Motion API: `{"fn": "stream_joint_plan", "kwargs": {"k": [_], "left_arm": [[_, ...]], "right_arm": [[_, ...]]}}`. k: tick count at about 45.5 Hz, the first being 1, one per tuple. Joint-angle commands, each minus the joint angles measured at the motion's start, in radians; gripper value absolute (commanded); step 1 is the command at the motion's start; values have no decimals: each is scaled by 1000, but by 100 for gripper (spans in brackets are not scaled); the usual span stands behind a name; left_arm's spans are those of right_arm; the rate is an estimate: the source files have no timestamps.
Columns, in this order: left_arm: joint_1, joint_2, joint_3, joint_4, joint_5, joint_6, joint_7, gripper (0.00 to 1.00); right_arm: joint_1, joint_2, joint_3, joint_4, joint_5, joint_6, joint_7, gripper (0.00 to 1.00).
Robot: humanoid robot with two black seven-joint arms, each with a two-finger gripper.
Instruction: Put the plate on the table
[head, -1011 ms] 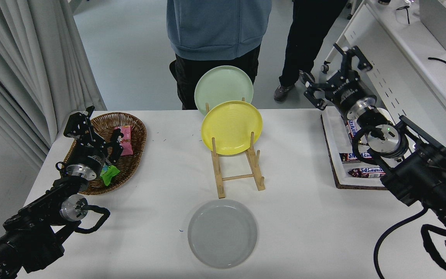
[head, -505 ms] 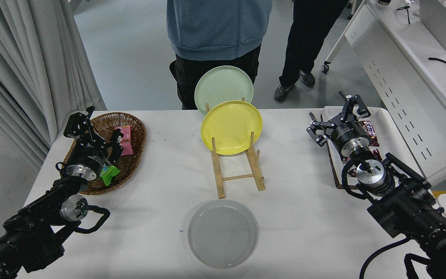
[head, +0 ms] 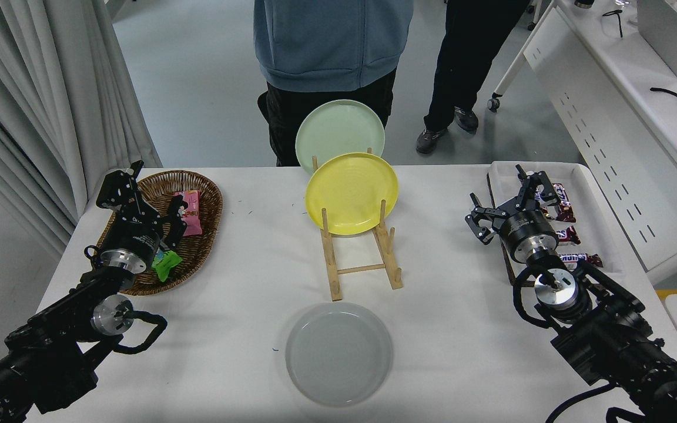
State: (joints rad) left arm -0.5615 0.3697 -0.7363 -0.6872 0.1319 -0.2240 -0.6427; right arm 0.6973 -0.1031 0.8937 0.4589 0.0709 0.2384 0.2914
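The light-grey plate [head: 338,353] lies flat on the white table [head: 444,329] near its front edge, in front of the wooden rack [head: 360,258]. Nothing touches it. My right gripper [head: 510,201] is open and empty, hovering at the table's right side by the snack tray, well right of and behind the plate. My left gripper [head: 149,197] is parked at the back left over the wicker basket, open and empty.
A yellow plate [head: 352,192] and a pale green plate [head: 339,133] stand upright in the rack. A wicker basket [head: 200,235] with snacks sits at left. A white tray [head: 585,220] with chocolate bars sits at right. Two people stand at the far side.
My right arm has dropped from high at the upper right and pulled back toward me, coming to rest low by the snack tray. The grey plate and left arm have not moved.
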Motion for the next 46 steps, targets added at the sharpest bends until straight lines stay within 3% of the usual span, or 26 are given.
{"fn": "stream_joint_plan", "kwargs": {"k": [1, 10, 18, 30, 46], "left_arm": [[0, 0, 0, 0, 0, 0, 0, 100], [0, 0, 0, 0, 0, 0, 0, 100], [0, 0, 0, 0, 0, 0, 0, 100], [0, 0, 0, 0, 0, 0, 0, 100], [0, 0, 0, 0, 0, 0, 0, 100]], "right_arm": [[5, 3, 1, -8, -2, -4, 11, 99], [-27, -18, -12, 35, 1, 10, 9, 99], [-78, -95, -12, 201, 4, -16, 9, 99], [-97, -125, -13, 254, -5, -67, 11, 99], [-97, -173, -12, 253, -69, -48, 15, 99]]}}
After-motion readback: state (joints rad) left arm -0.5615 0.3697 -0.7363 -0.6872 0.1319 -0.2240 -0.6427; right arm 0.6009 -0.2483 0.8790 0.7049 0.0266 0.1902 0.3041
